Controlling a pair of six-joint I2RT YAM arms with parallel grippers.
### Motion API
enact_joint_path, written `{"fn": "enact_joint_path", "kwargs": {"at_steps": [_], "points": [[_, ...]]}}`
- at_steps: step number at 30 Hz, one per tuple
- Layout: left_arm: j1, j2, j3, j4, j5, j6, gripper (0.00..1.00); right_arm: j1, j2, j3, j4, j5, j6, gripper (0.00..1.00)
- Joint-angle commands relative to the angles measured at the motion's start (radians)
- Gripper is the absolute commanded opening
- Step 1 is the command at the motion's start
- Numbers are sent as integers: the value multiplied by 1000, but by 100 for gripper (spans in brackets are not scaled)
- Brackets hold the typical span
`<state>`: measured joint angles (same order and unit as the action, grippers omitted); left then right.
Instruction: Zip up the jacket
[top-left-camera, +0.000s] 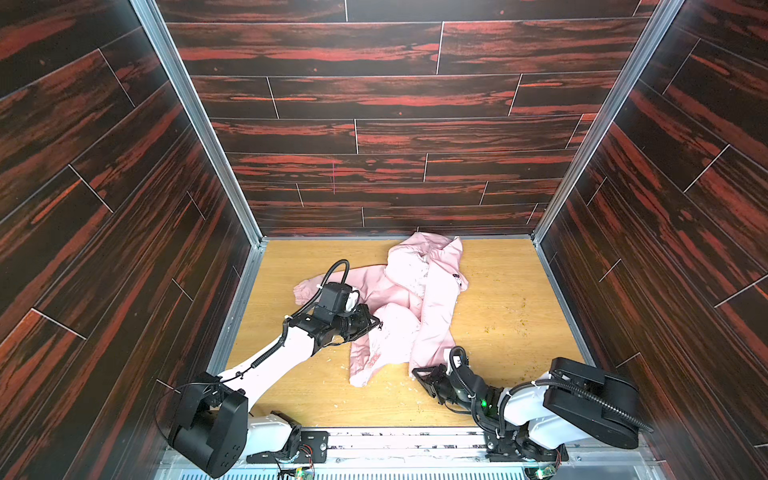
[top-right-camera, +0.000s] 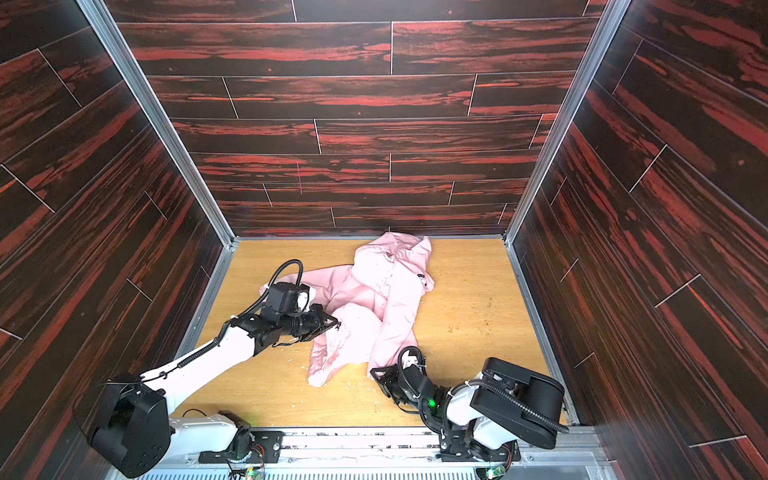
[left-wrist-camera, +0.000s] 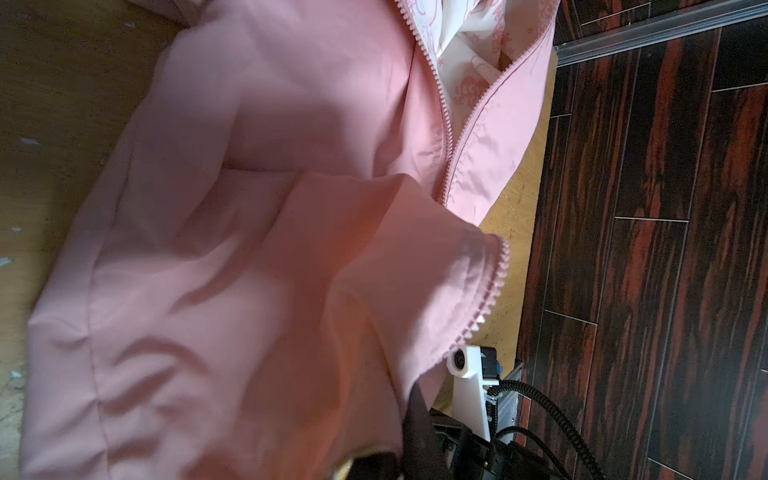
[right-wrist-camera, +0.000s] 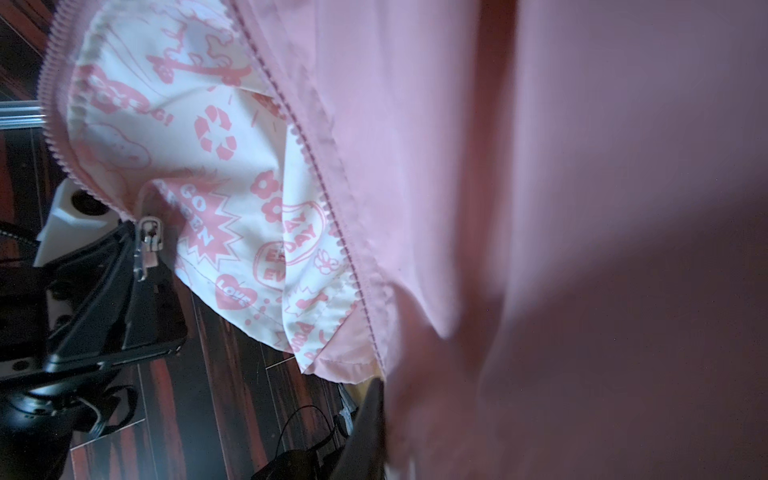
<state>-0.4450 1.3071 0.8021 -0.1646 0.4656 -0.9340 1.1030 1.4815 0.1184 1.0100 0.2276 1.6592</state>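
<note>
The small light pink fabric jacket (top-left-camera: 436, 299) lies unzipped and crumpled on the pale wooden worktop (top-left-camera: 519, 332). The jaws of my left gripper (top-left-camera: 377, 325) are closed tight on its front edge, just beside the metal zipper slider (right-wrist-camera: 147, 243). My right gripper (top-left-camera: 414, 370) is at the jacket's bottom hem; if its jaws grip, I cannot tell.

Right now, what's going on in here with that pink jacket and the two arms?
The jacket lies crumpled on the wooden table. Its zipper is open, and the printed lining shows between the two rows of teeth. The left pincer is shut on the jacket's front edge, right by the zipper slider. The right pincer is at the bottom hem, but whether it grips the fabric is unclear.
</note>
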Motion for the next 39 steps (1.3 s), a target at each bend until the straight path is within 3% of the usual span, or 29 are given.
{"fn": "enact_joint_path", "kwargs": {"at_steps": [1,23,29,33,36,39], "points": [[5,-7,5,-3,8,11,0,-7,19,25,16,-11,-9,18],[5,7,6,0,8,14,0,-34,83,43,53,-68,-5,14],[5,14,13,-1,10,15,0,-47,60,53,51,-88,-30,0],[5,13,39,-8,18,19,0,-77,-3,66,19,-121,-63,0],[5,13,90,-43,22,41,0,-119,-101,118,-151,-167,-119,0],[8,20,169,-84,22,77,0,-146,-237,275,-573,-151,-248,0]]}}
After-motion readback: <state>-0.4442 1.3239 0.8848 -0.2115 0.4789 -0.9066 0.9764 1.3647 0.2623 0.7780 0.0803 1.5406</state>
